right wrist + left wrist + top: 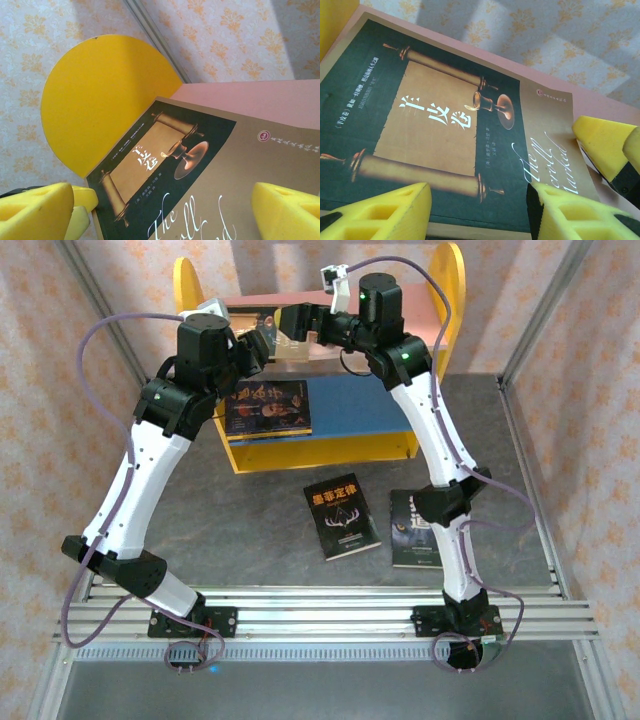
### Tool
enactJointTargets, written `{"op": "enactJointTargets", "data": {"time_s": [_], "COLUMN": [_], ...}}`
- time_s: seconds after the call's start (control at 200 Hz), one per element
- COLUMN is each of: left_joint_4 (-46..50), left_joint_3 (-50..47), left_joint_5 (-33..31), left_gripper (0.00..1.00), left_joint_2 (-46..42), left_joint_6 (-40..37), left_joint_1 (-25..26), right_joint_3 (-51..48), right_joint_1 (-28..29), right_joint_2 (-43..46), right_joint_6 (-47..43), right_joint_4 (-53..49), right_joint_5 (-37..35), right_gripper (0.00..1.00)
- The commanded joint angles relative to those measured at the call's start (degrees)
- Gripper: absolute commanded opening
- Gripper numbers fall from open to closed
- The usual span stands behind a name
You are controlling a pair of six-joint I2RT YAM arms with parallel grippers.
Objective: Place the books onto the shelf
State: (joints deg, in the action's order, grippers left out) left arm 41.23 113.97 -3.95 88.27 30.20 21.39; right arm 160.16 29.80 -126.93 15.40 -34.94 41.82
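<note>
The scroll-cover book (445,120) lay flat on the shelf's pink upper board (260,100). The left pincer (477,200) and right pincer (162,205) stood apart over the book's edges, clamping nothing. A second book (267,408) lay on the blue lower board (355,412). A black book (341,520) and a dark book (415,528) lay on the tabletop (250,530).

Arms extended forward; left end effector (477,215) parted, right end effector (162,215) spread wide.

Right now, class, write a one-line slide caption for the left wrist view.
Left gripper, yellow fingers apart, hovers over a scroll-cover book lying on the shelf's pink upper board.
</note>
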Motion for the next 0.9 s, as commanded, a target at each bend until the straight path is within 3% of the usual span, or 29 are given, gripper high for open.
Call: {"op": "enactJointTargets", "data": {"time_s": [0.0, 0.531, 0.896], "left_joint_4": [0.2, -0.5, 0.3], "left_joint_3": [0.8, -0.7, -0.1], "left_joint_5": [-2.1, -3.4, -4.1], "left_gripper": [0.53, 0.53, 0.53], "left_joint_2": [1.2, 0.5, 0.4], "left_joint_6": [0.8, 0.8, 0.8], "left_joint_1": [0.6, 0.7, 0.6], "right_joint_3": [1.5, -5.0, -9.8], "right_joint_1": [-1.7, -2.5, 1.1], "right_joint_2": [-0.4, 7.7, 11.9], "right_joint_6": [0.1, -9.3, -12.2], "right_joint_4": [-3.6, -16.8, -20.1], "right_joint_5": [-0.3, 1.8, 1.6], "right_gripper": [0.92, 0.88, 0.86]}}
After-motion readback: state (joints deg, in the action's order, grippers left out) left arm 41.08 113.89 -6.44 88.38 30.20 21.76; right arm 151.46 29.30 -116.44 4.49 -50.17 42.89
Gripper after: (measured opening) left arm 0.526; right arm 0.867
